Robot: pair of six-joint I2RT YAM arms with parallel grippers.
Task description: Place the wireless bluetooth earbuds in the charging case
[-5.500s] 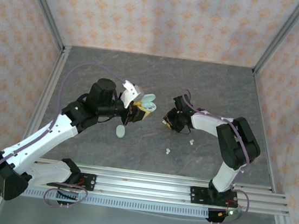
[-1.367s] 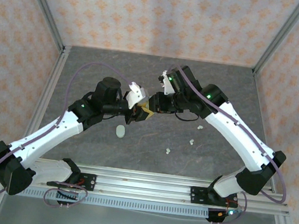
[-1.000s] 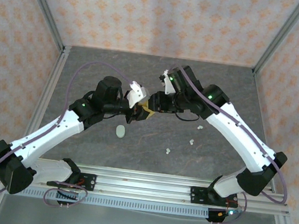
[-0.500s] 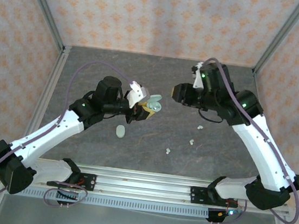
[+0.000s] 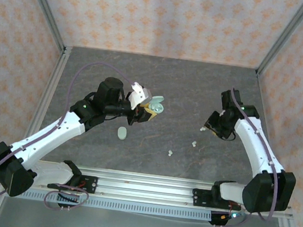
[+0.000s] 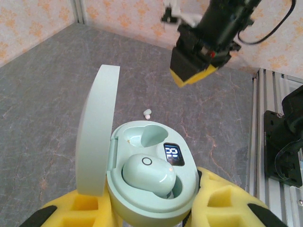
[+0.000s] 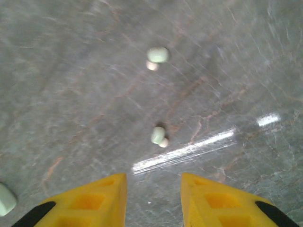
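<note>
Earbud case [image 6: 151, 189], pale green and open, is clamped between the yellow fingers of the left gripper [image 6: 151, 215] and is held above the grey table [image 5: 199, 86]. Its lid [image 6: 97, 127] is raised upright at the hinge. One seated earbud [image 6: 149, 174] is lodged in the socket nearer the wrist camera, the far socket [image 6: 142, 135] is seen empty, and a small display [image 6: 173, 153] is lit beside them. Well to the right of the case in the overhead view, the right gripper [image 5: 212, 126] is raised above the table with its jaws apart and nothing between them. Three loose earbuds [image 5: 194, 143] are scattered on the table to the right of the case and nearer the arm bases. In the right wrist view, one of them, the close earbud [image 7: 157, 135], is found just ahead of the parted fingers, with another earbud [image 7: 157, 56] farther on. A closed case [image 5: 122, 133] is laid on the table to the left of the held case, nearer the arm bases.
</note>
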